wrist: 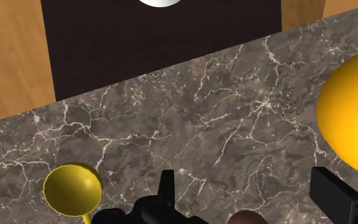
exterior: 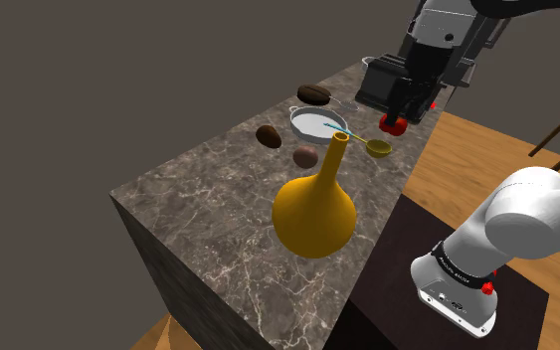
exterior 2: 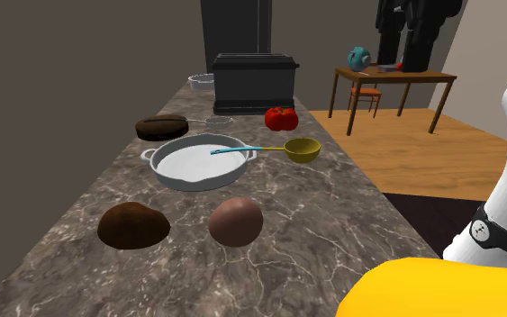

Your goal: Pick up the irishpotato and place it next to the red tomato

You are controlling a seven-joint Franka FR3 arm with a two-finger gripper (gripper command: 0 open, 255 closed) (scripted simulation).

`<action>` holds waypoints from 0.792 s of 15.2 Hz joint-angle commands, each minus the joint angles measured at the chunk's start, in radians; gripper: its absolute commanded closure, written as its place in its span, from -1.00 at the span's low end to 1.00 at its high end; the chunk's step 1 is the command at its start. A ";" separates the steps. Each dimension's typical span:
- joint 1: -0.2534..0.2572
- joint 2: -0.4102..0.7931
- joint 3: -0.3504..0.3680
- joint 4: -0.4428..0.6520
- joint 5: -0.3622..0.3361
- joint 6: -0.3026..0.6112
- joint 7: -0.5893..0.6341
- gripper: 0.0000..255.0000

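Gripper point(wrist: 246, 183) hovers above the marble counter point(exterior: 218, 204), its black fingers point(wrist: 167, 188) standing wide apart, holding nothing. Beside the round, reddish-brown lump just peeking in between them, untouched, is the irishpotato point(exterior 2: 236, 221): a longer, darker brown lump lying on the counter near the white pan point(exterior 2: 172, 169) and the yellow vase point(exterior: 313, 211). It sits well apart from the red tomato point(exterior 2: 281, 117), beyond the yellow ladle point(exterior 2: 302, 149). The potato looks firm, fairly light and smooth-skinned, so it could roll. Best bet: straight down, pinching across its widest middle.

Brown potato point(exterior 2: 236, 221) well apart from red tomato point(exterior 2: 281, 117)
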 commanded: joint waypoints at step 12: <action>0.013 0.289 0.058 -0.047 0.018 0.477 -0.004 -1.00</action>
